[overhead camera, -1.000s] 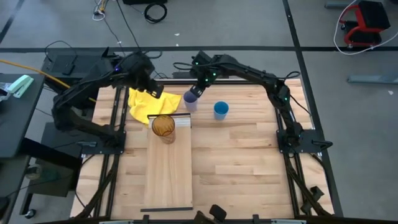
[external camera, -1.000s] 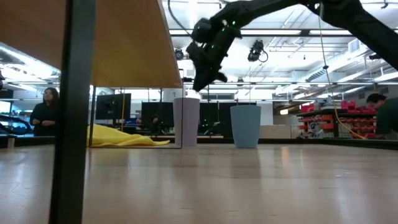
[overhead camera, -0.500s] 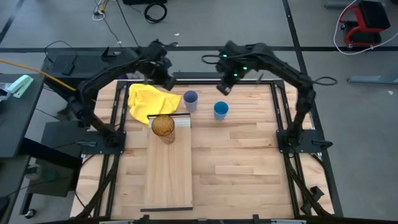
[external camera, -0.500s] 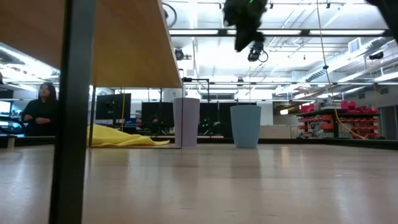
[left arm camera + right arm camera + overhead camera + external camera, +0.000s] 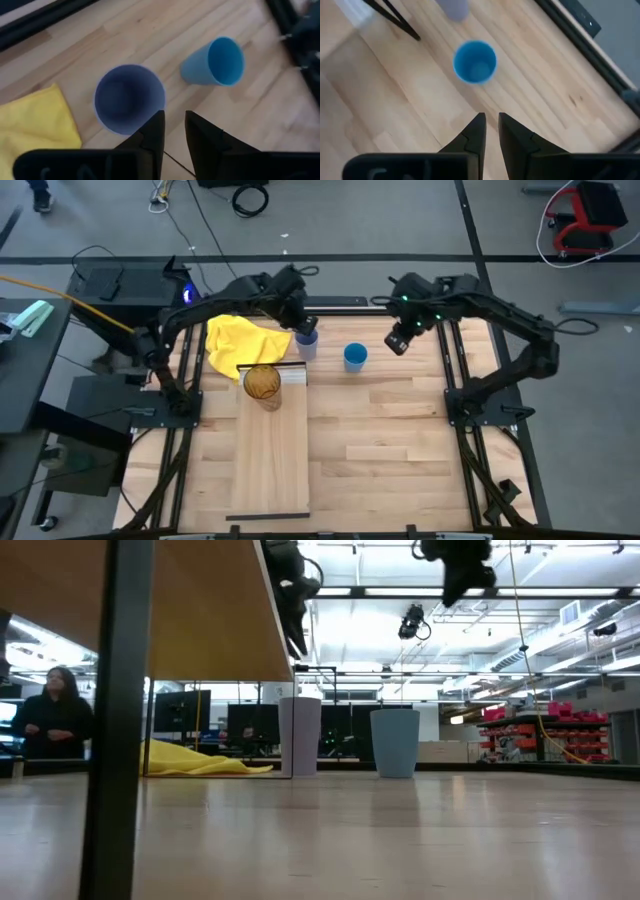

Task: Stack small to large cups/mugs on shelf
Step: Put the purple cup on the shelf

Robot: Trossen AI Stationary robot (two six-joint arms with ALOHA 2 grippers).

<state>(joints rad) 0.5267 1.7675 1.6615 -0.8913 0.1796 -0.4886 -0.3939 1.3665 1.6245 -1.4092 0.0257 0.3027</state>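
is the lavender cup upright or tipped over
Upright: the lavender cup stands on its base with its empty mouth facing up toward the left tool, beside the yellow cloth.

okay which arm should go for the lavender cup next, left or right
Probably the left. The left gripper hangs almost directly over the lavender cup, which is left of centre in its wrist view. The right gripper is farther off, beyond the bright blue cup.
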